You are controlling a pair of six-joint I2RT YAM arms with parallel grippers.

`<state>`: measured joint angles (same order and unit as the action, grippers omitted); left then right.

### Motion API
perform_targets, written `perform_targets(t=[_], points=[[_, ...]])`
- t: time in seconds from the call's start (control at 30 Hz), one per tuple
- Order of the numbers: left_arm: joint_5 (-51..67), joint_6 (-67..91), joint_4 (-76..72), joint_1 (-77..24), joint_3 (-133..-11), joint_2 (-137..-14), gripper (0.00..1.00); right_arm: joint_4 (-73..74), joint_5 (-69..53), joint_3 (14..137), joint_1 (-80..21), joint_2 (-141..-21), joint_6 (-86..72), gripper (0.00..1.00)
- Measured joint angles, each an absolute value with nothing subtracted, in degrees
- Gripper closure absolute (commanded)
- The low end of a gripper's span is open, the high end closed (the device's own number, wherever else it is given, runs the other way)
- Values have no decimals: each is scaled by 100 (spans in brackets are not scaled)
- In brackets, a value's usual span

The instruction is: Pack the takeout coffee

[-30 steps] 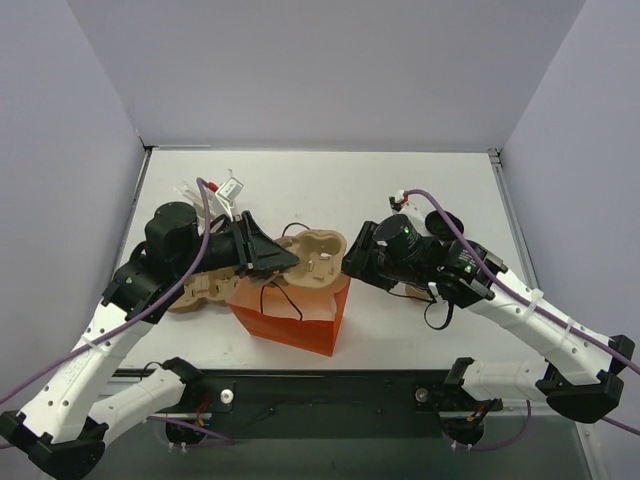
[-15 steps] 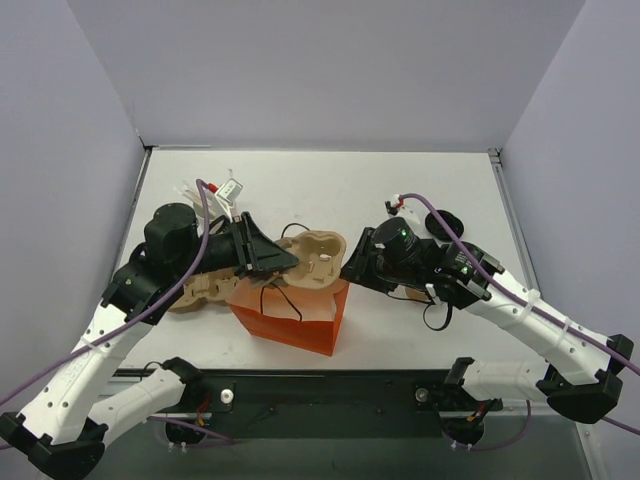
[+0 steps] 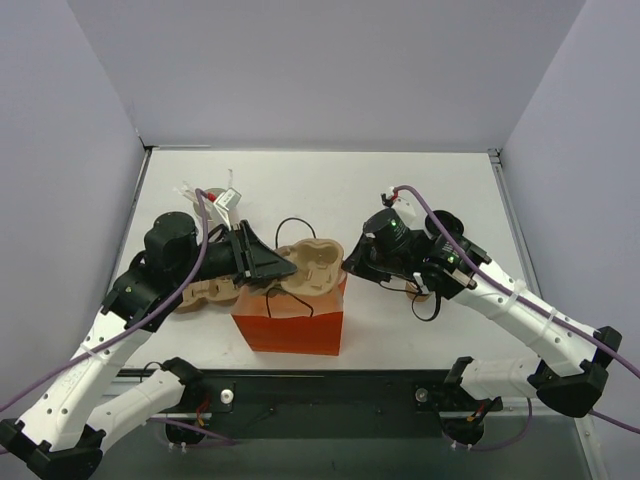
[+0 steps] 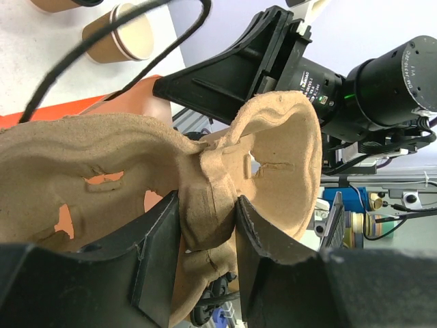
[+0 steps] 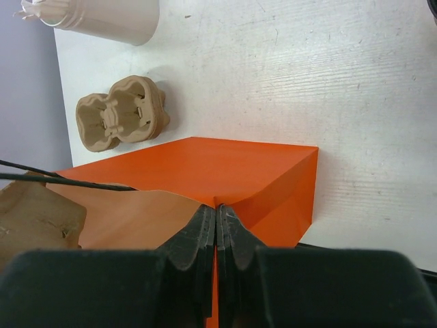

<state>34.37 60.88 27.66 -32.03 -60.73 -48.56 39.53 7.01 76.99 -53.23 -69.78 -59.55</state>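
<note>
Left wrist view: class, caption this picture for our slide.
The left gripper pinches the pulp cup carrier by its centre ridge above the orange bag.

**Three Lenses, One Orange Bag**

The overhead camera sits high behind both arms and looks down and forward across the whole white table point(image 3: 400, 190). It is far enough back to take in the orange bag point(image 3: 290, 330) near the front edge. The left wrist camera looks out along the left gripper point(image 4: 205, 232) at very close range. The cup carrier point(image 4: 273, 150) clamped there fills its frame, and beyond it the right wrist camera point(image 4: 389, 89) faces back. That camera looks steeply down past the right gripper point(image 5: 217, 229), pinched on the bag's rim, to the tabletop. All three views share the bag. The carrier also shows small from overhead.
</note>
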Motion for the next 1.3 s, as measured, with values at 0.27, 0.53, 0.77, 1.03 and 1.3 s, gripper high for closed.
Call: perform_targets(t=[0.27, 0.53, 0.77, 1.03, 1.3], points=[[3214, 5865, 3100, -3203, -6069, -4777, 59, 3957, 773, 7706, -5323, -6982, -5996, 100], [2711, 5446, 3581, -3203, -6066, -4709, 59, 3957, 773, 7706, -5323, -6982, -6042, 100], [2440, 5168, 3607, -3203, -5953, -4694, 59, 3955, 770, 7706, -5336, -6982, -6031, 100], [2239, 4775, 3634, -3203, -5951, -4860, 59, 3920, 742, 7706, -5380, -6976, -5854, 100], [2106, 4504, 3712, -3251, -5944, -5004, 60, 3920, 720, 7706, -5408, -6943, -5688, 100]])
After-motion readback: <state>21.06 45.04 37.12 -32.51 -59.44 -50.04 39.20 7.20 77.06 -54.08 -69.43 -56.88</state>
